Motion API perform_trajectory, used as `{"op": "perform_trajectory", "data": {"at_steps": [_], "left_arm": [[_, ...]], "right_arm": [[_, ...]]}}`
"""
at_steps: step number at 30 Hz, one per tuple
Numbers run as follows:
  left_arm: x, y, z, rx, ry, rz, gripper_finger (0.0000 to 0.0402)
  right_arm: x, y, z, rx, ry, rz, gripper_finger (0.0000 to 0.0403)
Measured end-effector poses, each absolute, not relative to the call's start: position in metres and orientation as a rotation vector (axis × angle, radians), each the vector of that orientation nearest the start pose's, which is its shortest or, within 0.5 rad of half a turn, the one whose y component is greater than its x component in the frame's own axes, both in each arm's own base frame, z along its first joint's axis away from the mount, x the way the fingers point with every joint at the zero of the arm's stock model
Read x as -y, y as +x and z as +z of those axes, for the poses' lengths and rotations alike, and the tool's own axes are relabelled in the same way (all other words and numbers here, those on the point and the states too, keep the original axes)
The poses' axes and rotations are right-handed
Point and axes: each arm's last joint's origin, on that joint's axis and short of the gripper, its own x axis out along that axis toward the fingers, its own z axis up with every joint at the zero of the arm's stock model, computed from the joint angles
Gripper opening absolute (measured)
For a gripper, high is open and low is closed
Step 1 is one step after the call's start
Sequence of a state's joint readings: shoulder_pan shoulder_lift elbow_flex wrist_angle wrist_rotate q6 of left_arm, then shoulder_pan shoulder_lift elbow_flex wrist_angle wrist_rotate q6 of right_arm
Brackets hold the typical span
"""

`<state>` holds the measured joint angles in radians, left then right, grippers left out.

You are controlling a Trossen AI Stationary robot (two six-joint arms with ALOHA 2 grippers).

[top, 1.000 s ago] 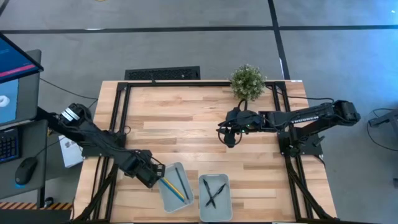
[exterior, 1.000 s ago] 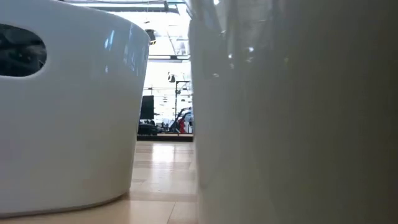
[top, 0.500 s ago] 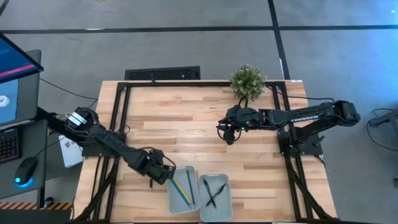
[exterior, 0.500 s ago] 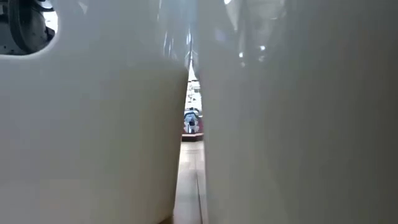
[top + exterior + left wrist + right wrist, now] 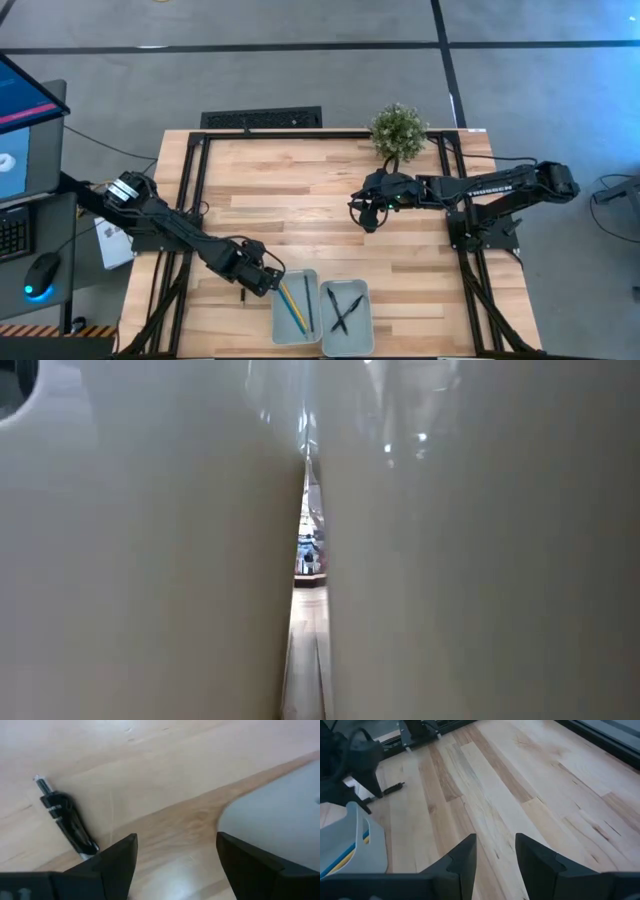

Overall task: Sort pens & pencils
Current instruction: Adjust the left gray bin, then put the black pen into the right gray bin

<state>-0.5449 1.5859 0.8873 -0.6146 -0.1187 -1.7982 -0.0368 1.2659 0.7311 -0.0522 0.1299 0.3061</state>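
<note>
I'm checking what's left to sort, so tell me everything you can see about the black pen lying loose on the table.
The black pen is a short dark stick with a silvery tip and ribbed collar at one end. It lies flat on the wooden table, outside both bins, just beside the left end effector, whose fingers are open and not touching it. In the high view it shows only as a small dark sliver.
</note>
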Motion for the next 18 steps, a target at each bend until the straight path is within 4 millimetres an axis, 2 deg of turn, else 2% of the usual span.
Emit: {"op": "perform_trajectory", "data": {"at_steps": [5,9,13,18], "left_arm": [[0.137,0.236,0.187,-1.088,-1.044,0.833,0.0261],[0.133,0.228,0.199,-1.145,-1.009,0.906,0.0261],[0.130,0.220,0.199,-1.215,-1.028,1.017,0.0261],[0.128,0.214,0.189,-1.247,-1.079,1.095,0.0261]], "right_arm": [[0.013,0.262,0.229,-0.557,0.269,-0.250,0.0157],[0.013,0.262,0.229,-0.557,0.269,-0.250,0.0157],[0.013,0.262,0.229,-0.557,0.269,-0.250,0.0157],[0.013,0.262,0.229,-0.556,0.269,-0.250,0.0157]]}}
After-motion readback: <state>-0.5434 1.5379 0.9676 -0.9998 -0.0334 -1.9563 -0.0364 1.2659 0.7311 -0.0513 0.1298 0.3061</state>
